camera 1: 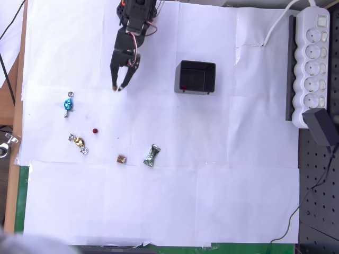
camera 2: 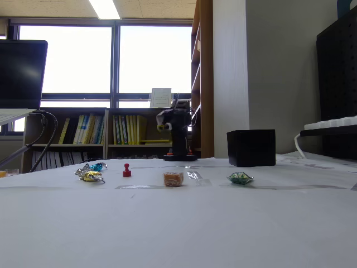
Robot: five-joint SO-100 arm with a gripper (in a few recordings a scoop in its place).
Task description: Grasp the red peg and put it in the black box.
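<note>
One peg (camera 1: 95, 130) is waiting on the white paper, standing upright in the fixed view (camera 2: 126, 170), free of any grip and ringed by candies: the blue candy (camera 1: 69, 103) up-left in the overhead view, the gold candy (camera 1: 78, 142) just left and below, the brown cube (camera 1: 122, 159) and green candy (camera 1: 151, 156) off to the lower right. So the reaching step is in hand; nothing is being carried yet. The box (camera 1: 195, 77) is sitting well apart, up and to the right, with a small red spot showing inside it. The gripper (camera 1: 120, 86) is hanging up and slightly right of the peg in the overhead view, fingers parted and empty, pointing down the sheet from the arm's base. Next, I judge, it needs to travel down and slightly left, then descend around the peg without nudging the gold candy.
</note>
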